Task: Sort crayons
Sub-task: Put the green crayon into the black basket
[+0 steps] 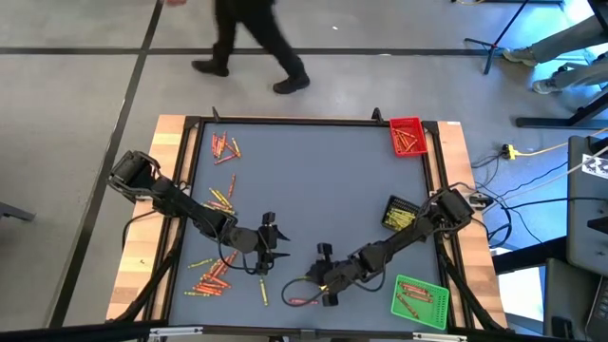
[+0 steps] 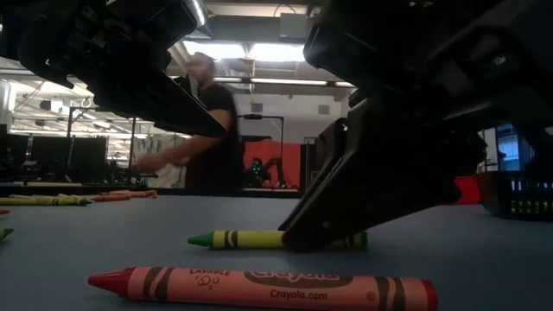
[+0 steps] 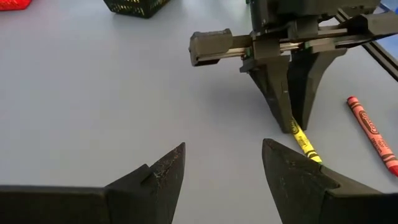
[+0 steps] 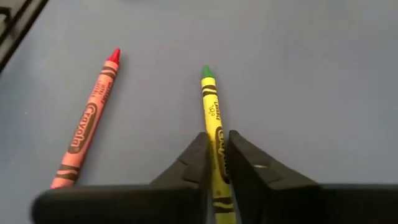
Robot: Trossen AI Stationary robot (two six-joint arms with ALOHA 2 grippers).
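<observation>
- Right gripper (image 4: 216, 163): down near the tabletop's front edge, your jaws pinched onto a yellow-green crayon (image 4: 214, 124) that lies flat on the mat.
- Red crayon (image 4: 87, 121): loose on the mat just beside the gripped one, untouched.
- Left gripper (image 3: 222, 165): above the table's middle, slightly toward the front, facing the right gripper, jaws wide, holding nothing.
- Crayon piles (image 1: 211, 274): front-left, with more at the back-left corner.
- Trays: red tray (image 1: 407, 136) back-right, black tray (image 1: 399, 215) at the right edge, green tray (image 1: 419, 301) front-right, each holding crayons.

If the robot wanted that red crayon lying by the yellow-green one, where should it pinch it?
Probably mid-length, coming straight down. The red crayon lies flat on the table, apart from its neighbour, so fingers fit on both long sides, as the right pincer does on the yellow-green crayon.
</observation>
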